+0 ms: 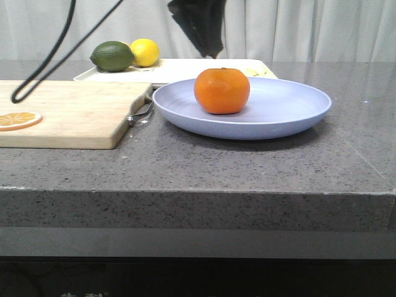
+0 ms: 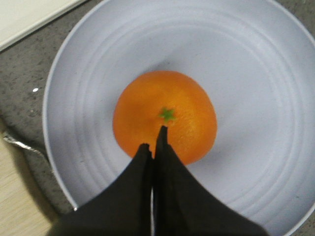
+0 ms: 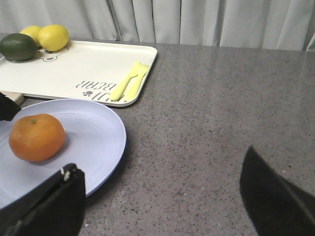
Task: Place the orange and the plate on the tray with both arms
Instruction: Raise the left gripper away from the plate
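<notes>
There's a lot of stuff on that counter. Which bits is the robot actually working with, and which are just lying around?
Part of the job:
orange, sitting on the plate
blue plate
white tray
left hand, shut above the orange
right hand, open

Just lying about:
avocado
lemons
yellow fork
cutting board
orange slice

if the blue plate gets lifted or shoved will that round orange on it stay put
Probably not. The round bright-orange fruit sits loose on the smooth pale blue-lavender plate, so a tilt or jolt would likely roll it. The low sloped rim may not stop it. Its slightly flattened shape might slow it.
</notes>
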You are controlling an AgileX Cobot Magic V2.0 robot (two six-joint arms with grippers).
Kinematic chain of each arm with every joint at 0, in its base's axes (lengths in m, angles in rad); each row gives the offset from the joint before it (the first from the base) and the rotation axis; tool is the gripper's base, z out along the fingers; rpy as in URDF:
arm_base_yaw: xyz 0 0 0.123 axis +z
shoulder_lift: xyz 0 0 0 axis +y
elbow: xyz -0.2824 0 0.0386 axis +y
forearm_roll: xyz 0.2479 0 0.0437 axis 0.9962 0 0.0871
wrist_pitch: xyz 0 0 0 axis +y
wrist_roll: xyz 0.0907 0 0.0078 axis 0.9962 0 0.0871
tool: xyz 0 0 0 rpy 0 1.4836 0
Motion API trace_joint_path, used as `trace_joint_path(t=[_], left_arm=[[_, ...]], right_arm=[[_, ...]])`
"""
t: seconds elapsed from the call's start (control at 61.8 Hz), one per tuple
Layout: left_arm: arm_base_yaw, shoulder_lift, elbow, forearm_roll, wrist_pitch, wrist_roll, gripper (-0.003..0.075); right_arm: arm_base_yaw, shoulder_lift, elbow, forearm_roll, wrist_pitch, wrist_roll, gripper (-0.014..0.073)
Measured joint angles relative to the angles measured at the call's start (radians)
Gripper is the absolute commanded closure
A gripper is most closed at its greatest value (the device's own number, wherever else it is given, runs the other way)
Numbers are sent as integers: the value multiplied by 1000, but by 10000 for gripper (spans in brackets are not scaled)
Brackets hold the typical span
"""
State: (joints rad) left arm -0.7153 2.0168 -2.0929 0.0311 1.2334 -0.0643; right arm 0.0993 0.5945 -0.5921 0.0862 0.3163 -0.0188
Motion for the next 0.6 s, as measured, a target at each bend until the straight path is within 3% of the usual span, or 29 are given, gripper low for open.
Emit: trace_joint_path(t=[0.291, 0.599], left_arm=[[0, -80, 20, 31, 16, 2, 738], [114, -284, 304, 60, 16, 2, 738]], right_arm=[[0, 0, 0, 0, 2, 0, -50], [0, 0, 0, 0, 3, 0, -50]])
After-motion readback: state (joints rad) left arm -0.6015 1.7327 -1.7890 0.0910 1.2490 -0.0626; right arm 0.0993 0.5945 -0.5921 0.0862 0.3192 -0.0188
